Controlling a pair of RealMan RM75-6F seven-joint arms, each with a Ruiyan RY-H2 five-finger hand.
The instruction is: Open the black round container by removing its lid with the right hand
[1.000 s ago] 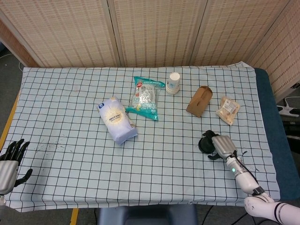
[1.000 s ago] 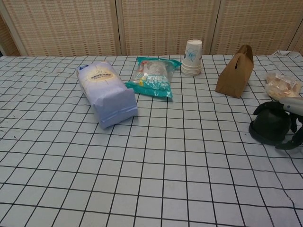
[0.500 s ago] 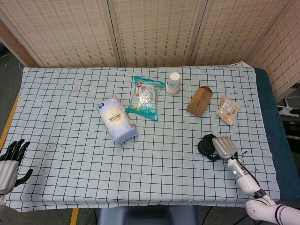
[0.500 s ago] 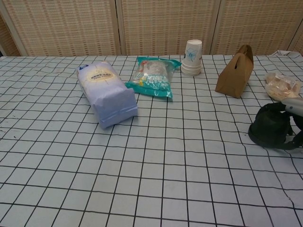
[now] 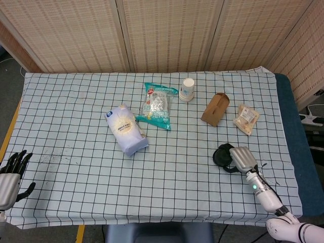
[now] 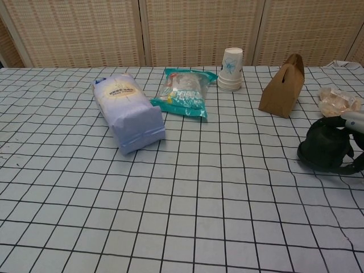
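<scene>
The black round container point(image 5: 220, 155) point(image 6: 323, 149) is just lifting off the checked cloth near the table's right front. My right hand point(image 5: 241, 158) point(image 6: 354, 120) lies over its right side and top, dark fingers point(image 6: 353, 166) curled around it, gripping it at the lid. The hand hides the lid's seam, so I cannot tell whether the lid has come free. My left hand point(image 5: 10, 174) hangs off the table's front left corner with its fingers apart, holding nothing; only the head view shows it.
A brown paper box point(image 5: 215, 109) and a snack packet point(image 5: 246, 119) lie just behind the container. Further left are stacked paper cups point(image 5: 187, 89), a teal snack bag point(image 5: 158, 105) and a white bag point(image 5: 126, 130). The table's right edge point(image 5: 288, 152) is close.
My right hand's fingers have drawn in closer around the container, which has shifted very slightly left. The left hand has stayed still.
</scene>
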